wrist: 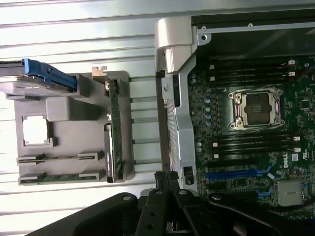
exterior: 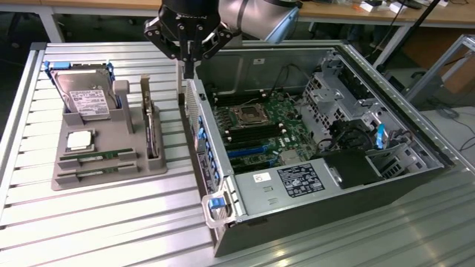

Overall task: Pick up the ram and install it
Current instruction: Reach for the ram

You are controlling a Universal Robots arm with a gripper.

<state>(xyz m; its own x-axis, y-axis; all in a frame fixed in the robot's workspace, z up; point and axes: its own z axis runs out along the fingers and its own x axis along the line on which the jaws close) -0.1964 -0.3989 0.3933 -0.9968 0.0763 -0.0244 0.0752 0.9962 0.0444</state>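
at the exterior view's left a grey holder (exterior: 111,181) sits on the worktop (exterior: 104,228). the ram (exterior: 97,156) rests on edge in a slot at the holder's near end. its twin (exterior: 95,171) lies just beside it and parallel. both long axes run across the holder, roughly left to right in that view. an upright expansion card (exterior: 151,130) stands along the holder's right side. further right the pincer (exterior: 188,69) hangs above the rear wall of the computer case (exterior: 319,222), fingers pressed together with nothing between them. so the ram lies toward the exterior view's left of the pincer, lower, nearer the camera and well apart. rightmost, the motherboard (exterior: 260,130) shows bare memory slots (wrist: 253,145) beside its socket.
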